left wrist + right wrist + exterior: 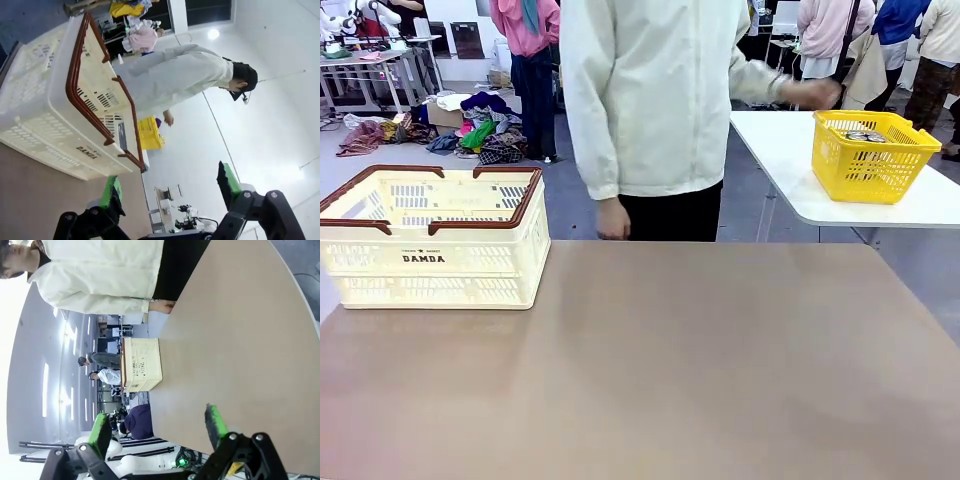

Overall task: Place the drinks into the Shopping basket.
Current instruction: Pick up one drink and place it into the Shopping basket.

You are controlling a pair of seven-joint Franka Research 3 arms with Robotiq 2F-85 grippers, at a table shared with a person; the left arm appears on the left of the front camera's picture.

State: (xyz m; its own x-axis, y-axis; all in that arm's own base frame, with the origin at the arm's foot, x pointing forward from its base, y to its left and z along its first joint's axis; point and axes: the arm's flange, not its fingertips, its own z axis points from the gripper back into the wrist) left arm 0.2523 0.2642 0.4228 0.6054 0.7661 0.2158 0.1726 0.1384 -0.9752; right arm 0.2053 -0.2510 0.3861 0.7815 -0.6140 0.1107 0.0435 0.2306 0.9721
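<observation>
The Shopping basket (432,235) is cream-white with a dark brown rim and a "DAMDA" label; it stands on the brown table at the far left. It also appears in the left wrist view (60,100) and, small, in the right wrist view (142,365). My left gripper (170,187) is open with nothing between its green-padded fingers, held back from the basket. My right gripper (157,422) is open too, over the bare tabletop. The drinks are in the yellow basket on the white side table. A person in a white jacket (650,90) stands at the far edge, one hand (815,92) reaching toward a yellow basket.
A yellow mesh basket (872,155) sits on a white side table (790,170) at the far right, with the drinks inside. The brown table (670,370) stretches wide in front. Other people and piles of clothes are farther back.
</observation>
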